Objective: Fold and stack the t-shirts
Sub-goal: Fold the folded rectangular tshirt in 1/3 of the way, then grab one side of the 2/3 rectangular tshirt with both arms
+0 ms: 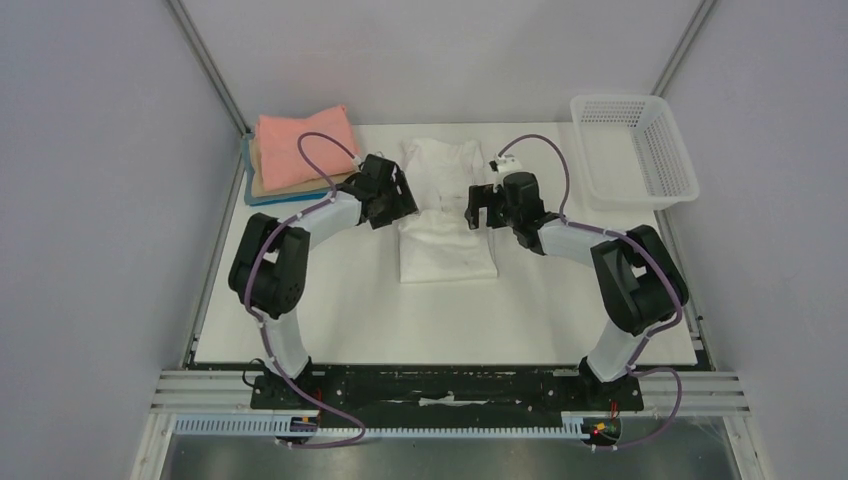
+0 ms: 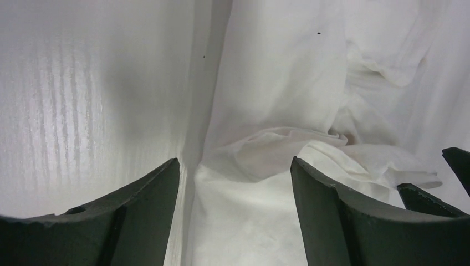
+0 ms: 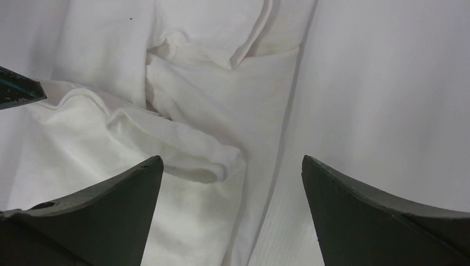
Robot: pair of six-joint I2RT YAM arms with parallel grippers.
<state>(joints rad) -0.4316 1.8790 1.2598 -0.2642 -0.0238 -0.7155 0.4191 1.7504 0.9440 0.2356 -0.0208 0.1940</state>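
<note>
White t-shirt lying lengthwise on the worktop toward the far edge, sides folded in, middle rumpled. Folded stack of pink, tan, blue done at far left corner. Left jaws and right jaws wide open, empty, straddling the shirt's side edges. Remaining, likely: crosswise fold, then stacking.

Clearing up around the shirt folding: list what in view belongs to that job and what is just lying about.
Belongs to the job:
white t-shirt, in the middle
stack of folded t-shirts, pink on top
left gripper and right gripper, both open at the white one

Just lying about:
white basket, far right corner
</note>
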